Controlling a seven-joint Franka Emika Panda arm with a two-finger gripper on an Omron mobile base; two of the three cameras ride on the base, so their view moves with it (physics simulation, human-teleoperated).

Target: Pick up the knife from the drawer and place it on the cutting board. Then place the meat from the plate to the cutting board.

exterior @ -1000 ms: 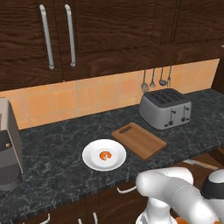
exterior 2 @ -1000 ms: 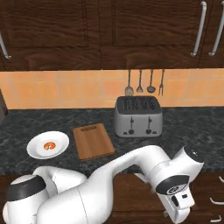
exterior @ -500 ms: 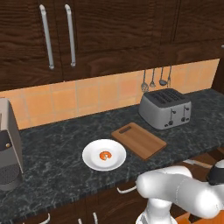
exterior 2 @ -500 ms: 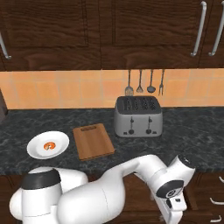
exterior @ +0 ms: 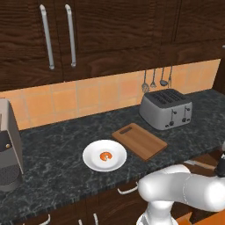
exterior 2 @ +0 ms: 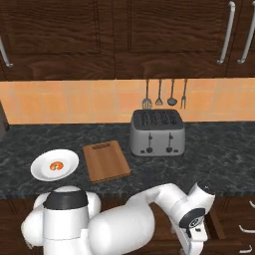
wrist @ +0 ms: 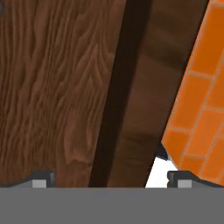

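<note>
Gripper (wrist: 109, 180), jaws spread wide and empty, faces dark wood panelling, a black gap straight ahead, orange tiles (wrist: 199, 96) to its right.

Pretty clearly a kitchen: dark marbled stone counter (exterior: 57, 154), silver four-slot toaster (exterior: 166, 108) at 2 o'clock, dark wood wall cabinets (exterior: 88, 35), orange tiled backsplash (exterior: 83, 96).

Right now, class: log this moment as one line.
gripper: open, low by cabinets | meat: on plate | cutting board: bare
</note>
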